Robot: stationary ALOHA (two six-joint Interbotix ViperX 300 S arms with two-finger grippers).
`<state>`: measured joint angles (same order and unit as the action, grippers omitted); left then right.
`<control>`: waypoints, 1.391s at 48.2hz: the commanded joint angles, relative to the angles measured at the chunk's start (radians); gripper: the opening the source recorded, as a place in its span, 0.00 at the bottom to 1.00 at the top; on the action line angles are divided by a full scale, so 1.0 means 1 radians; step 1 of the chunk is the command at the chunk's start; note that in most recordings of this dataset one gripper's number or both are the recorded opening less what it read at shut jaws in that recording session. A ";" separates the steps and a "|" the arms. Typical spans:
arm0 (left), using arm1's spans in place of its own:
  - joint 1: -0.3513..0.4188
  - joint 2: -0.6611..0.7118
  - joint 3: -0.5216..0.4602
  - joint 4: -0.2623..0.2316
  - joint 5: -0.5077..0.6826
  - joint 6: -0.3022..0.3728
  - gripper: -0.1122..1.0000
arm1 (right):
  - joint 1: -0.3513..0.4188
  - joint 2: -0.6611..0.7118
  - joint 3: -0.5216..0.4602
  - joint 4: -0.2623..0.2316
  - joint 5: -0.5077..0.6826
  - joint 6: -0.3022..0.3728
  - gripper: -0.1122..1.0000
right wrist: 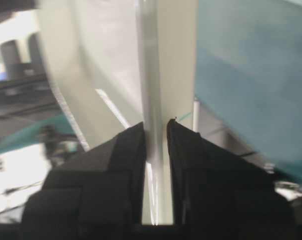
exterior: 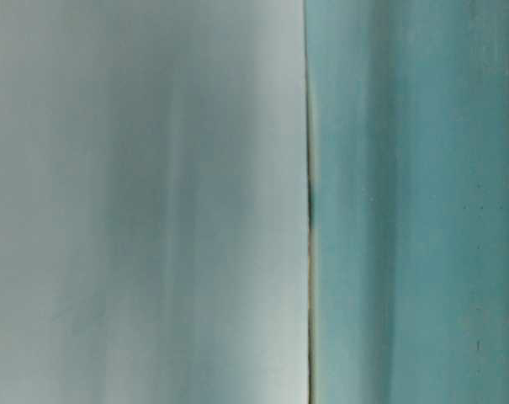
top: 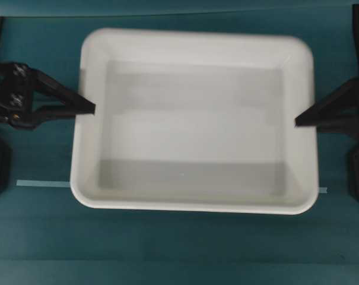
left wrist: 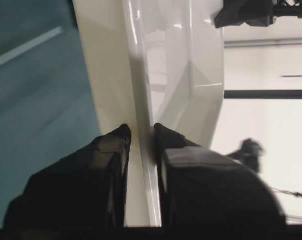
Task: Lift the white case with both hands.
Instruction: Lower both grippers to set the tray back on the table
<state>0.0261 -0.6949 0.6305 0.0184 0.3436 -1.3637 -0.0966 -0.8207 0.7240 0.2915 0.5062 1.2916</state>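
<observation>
- The left gripper (left wrist: pixel 141 131) is filling the bottom of the left wrist view, nearest the lens — its two black pointed fingers (left wrist: pixel 113 150) are sitting one on each side of the rim of the white case (left wrist: pixel 141 65), clenched on that thin edge.
- In the right wrist view the right gripper (right wrist: pixel 155 127) is doing the same: one dark finger is lying against each face of the case's rim, which is running up between them, so this pincer is grasping the case as well.
- Seen from overhead, the white case (top: pixel 194 122) is lying between the two pincers, its long sides running from one to the other; the left gripper (top: pixel 91 109) is meeting the case's left rim at about mid-height, and the right gripper (top: pixel 299 122) is meeting the right rim at a similar level.
- Each pincer is pointing inward toward the other, with the tips reaching just over the rim and the rest of each hand staying outside the case.
- The teal table (top: pixel 179 249) is spreading all around the case; whether the case is resting on it or hanging clear of it cannot be told from above.
- A thin pale tape strip (top: pixel 43 183) is showing on the table below the left gripper — a short end of it is peeking out beside the case's lower right corner too.
- The table-level view is blurred, giving only a pale surface beside a teal one.
</observation>
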 commanded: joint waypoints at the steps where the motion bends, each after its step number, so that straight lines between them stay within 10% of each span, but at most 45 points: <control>1: -0.003 0.048 0.020 0.002 -0.026 0.003 0.21 | 0.000 0.044 0.029 0.002 -0.069 -0.011 0.20; 67: 0.067 0.339 0.426 0.002 -0.160 -0.029 0.16 | 0.041 0.477 0.296 0.002 -0.318 -0.092 0.19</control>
<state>0.0844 -0.4096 1.0400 0.0169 0.1825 -1.3944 -0.0644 -0.3927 1.0063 0.2915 0.1841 1.1996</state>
